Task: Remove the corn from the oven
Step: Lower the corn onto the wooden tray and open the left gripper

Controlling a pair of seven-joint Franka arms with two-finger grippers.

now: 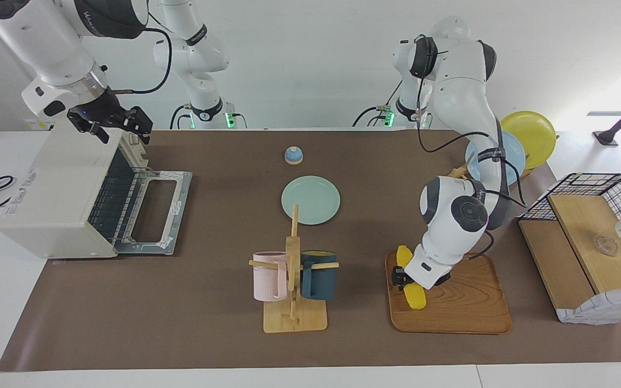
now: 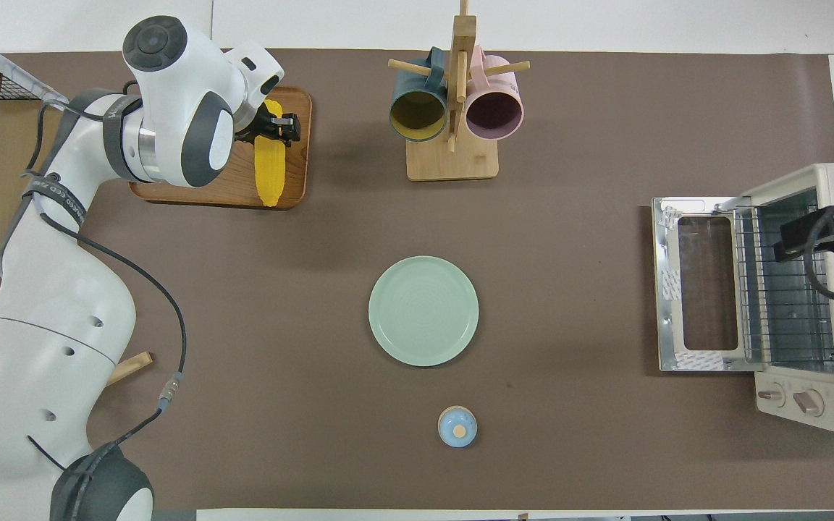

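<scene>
1. The left tool [image 1: 403,276] is gripping the corn [image 1: 414,297] around its middle and lowering it lengthwise over the wooden tray [image 1: 467,307] at the left arm's end of the tabletop [image 1: 208,334]. Whether the cob is already resting on the wood or hanging just above it is hard to judge from either view.
2. The corn is lying well apart from the oven [image 1: 57,199], whose door [image 1: 151,213] is hanging open and flat on the tabletop with the wire rack [image 2: 782,289] showing bare. The removal itself looks done, and the tray appears to be serving as the set-down spot.
3. The left tool's fingers are closing tight on the cob, one to each side, which is probably keeping the tapered shape from rolling until it is settled; letting go looks like the step remaining.
4. The right tool [image 1: 110,123] is waiting over the oven's top front edge, its fingers spread wide and holding nothing, clear of the door.
5. A green plate [image 1: 310,200], a small blue bell [image 1: 294,155] and a mug rack [image 1: 293,291] are sitting untouched between the two arms.
</scene>
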